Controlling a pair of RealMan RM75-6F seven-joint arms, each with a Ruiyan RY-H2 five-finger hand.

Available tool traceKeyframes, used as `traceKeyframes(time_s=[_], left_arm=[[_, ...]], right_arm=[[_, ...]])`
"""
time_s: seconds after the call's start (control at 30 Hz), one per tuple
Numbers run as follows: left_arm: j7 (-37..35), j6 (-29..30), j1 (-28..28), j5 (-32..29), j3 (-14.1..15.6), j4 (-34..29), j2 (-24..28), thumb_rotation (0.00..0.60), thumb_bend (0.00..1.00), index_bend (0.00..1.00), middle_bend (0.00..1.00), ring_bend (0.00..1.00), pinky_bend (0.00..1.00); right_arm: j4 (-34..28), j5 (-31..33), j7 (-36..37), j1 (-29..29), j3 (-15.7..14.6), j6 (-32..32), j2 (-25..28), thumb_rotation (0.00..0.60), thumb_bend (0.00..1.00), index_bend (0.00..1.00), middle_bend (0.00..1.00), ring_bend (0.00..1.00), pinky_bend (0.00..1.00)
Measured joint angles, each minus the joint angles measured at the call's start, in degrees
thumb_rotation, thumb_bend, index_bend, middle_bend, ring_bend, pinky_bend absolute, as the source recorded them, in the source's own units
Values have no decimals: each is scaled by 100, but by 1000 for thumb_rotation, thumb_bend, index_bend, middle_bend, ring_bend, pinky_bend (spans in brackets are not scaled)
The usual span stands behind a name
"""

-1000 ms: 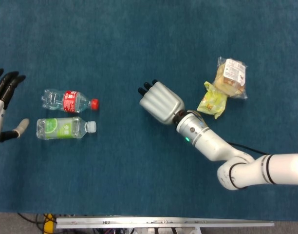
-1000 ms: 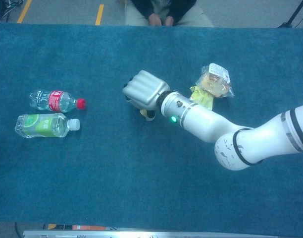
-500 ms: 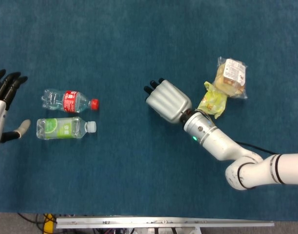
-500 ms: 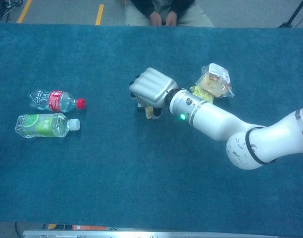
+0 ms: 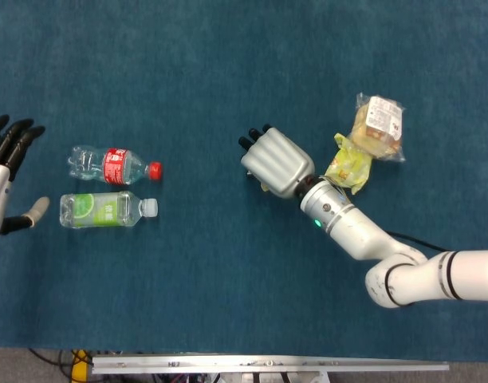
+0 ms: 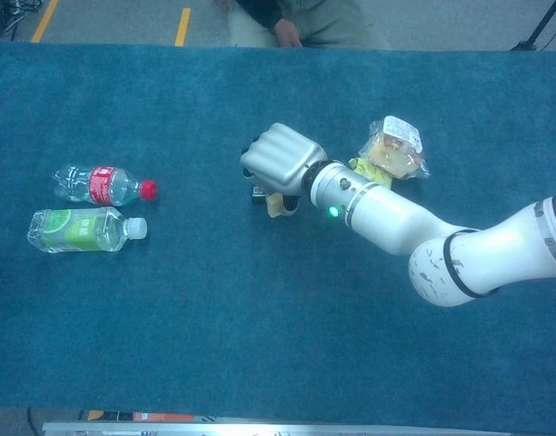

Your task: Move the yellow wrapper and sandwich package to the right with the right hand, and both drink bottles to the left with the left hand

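The yellow wrapper lies on the right of the blue cloth. The clear sandwich package touches its far side. My right hand hovers palm down just left of the wrapper, apart from it. It holds nothing and its fingers point away from me. Far left lie two bottles side by side: one red-labelled with a red cap, one green-labelled with a white cap. My left hand sits left of the bottles at the frame edge, fingers spread, empty.
A blue cloth covers the whole table. A metal rail runs along the near edge. A person sits at the far edge in the chest view. My right forearm crosses the lower right of the table.
My right hand has drifted to the right, closer to the yellow wrapper. The left hand, both bottles and both packages have stayed put.
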Motion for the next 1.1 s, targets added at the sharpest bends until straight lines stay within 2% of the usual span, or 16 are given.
traceKeyframes(time_s=[0.1, 0.37, 0.73, 0.93, 1.1], left_arm=[[-12, -8, 2, 0, 2, 6, 2, 600, 229, 124, 113, 36, 184], [-42, -3, 11, 19, 3, 28, -6, 600, 229, 124, 110, 35, 184], [-54, 12, 37, 18, 8, 19, 13, 600, 229, 124, 108, 35, 184], [-37, -10, 26, 11, 0, 19, 10, 600, 229, 124, 108, 35, 184], [-7, -33, 22, -13, -3, 5, 10, 600, 229, 124, 108, 35, 184]], right_arm=[[-14, 9, -32, 20, -7, -22, -9, 600, 65, 631, 348, 290, 433], [-55, 13, -60, 22, -38, -25, 9, 600, 176, 645, 352, 295, 433], [-239, 19, 59, 5, 23, 12, 98, 600, 189, 676, 367, 303, 433], [-730, -48, 251, -25, 74, 29, 328, 600, 189, 680, 370, 305, 433], [-1422, -189, 434, -72, 7, -8, 646, 600, 189, 681, 370, 305, 433]])
